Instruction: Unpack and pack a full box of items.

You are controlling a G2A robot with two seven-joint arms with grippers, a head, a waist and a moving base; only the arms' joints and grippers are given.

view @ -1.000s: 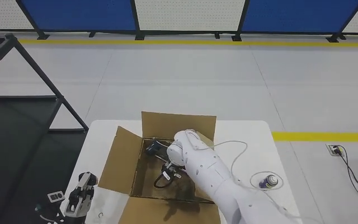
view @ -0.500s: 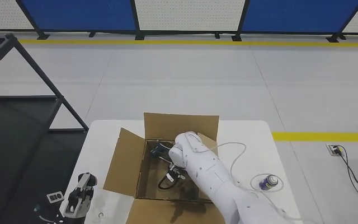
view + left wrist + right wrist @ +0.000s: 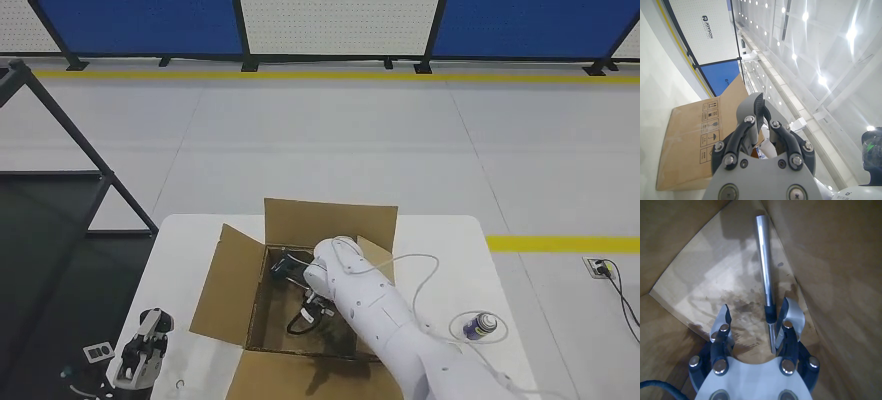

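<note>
An open cardboard box (image 3: 330,220) stands on the white table (image 3: 440,250), flaps spread. My right arm (image 3: 350,290) reaches down into it. Inside, my right gripper (image 3: 755,305) hangs open just above the stained box floor (image 3: 702,275). A metal tool (image 3: 764,262) with a long silver handle and a black collar lies along a box wall (image 3: 838,275); its collar sits between the fingers, close to one of them, untouched. My left gripper (image 3: 762,108) is shut on nothing and points upward beside the box (image 3: 691,136); it rests at the table's front left corner (image 3: 140,355).
A small round container (image 3: 478,325) stands on the table right of the box, near a loose white cable (image 3: 420,265). A black metal rack (image 3: 60,150) stands left of the table. Blue and white partition panels (image 3: 330,25) close off the far floor.
The box has slid a little to the right across the table, and the right arm inside has shifted with it. The left gripper has stayed put.
</note>
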